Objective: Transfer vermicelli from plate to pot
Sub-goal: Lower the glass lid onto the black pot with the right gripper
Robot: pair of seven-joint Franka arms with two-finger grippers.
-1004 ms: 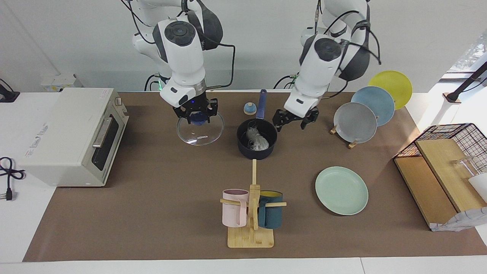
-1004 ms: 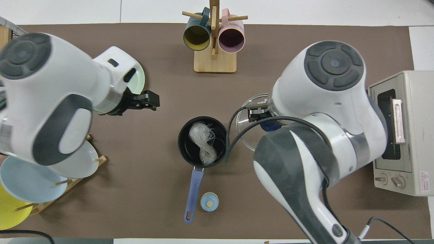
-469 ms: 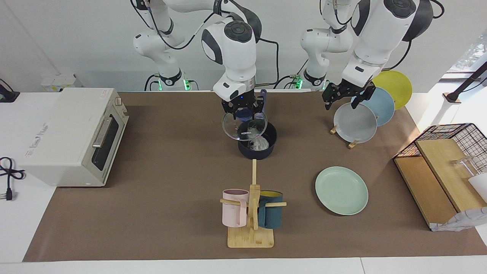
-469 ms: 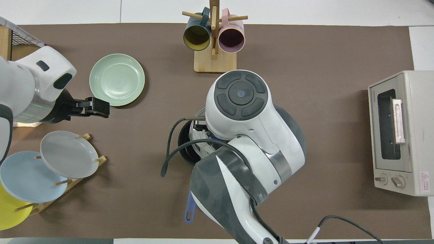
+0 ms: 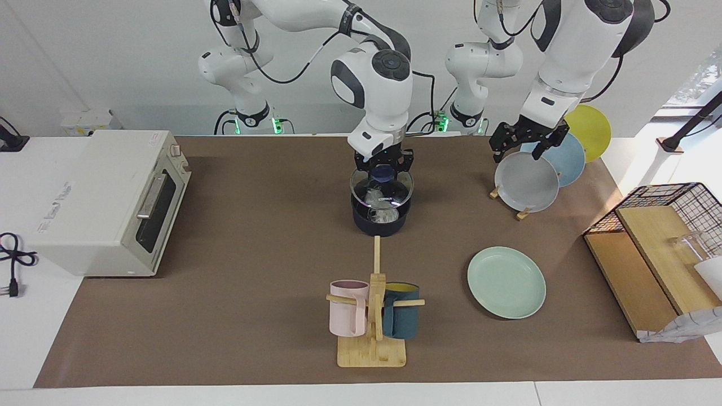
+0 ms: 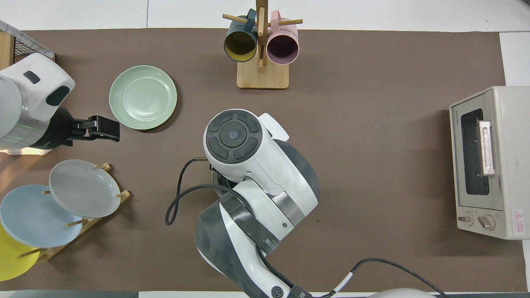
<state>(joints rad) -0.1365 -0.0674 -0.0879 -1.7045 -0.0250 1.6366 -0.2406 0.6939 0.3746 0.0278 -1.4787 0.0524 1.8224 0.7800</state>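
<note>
The dark navy pot (image 5: 379, 223) stands mid-table with the white vermicelli (image 5: 377, 201) inside, seen through a glass lid (image 5: 395, 194). My right gripper (image 5: 383, 169) is shut on the lid's blue knob and holds the lid level on or just above the pot's rim. In the overhead view the right arm hides the pot. The mint-green plate (image 5: 506, 282) lies bare, farther from the robots toward the left arm's end; it also shows in the overhead view (image 6: 143, 97). My left gripper (image 5: 527, 145) is open and empty, raised over the grey plate, and shows in the overhead view (image 6: 103, 128).
A plate rack holds grey (image 5: 526, 181), blue (image 5: 564, 158) and yellow (image 5: 592, 127) plates. A toaster oven (image 5: 107, 197) stands at the right arm's end. A mug stand (image 5: 372, 316) with pink and teal mugs is farther out. A wire basket (image 5: 665, 220) is at the left arm's end.
My right gripper carried the glass lid from beside the pot to over the pot and lowered it. My left gripper rose away from the pot to over the plate rack.
</note>
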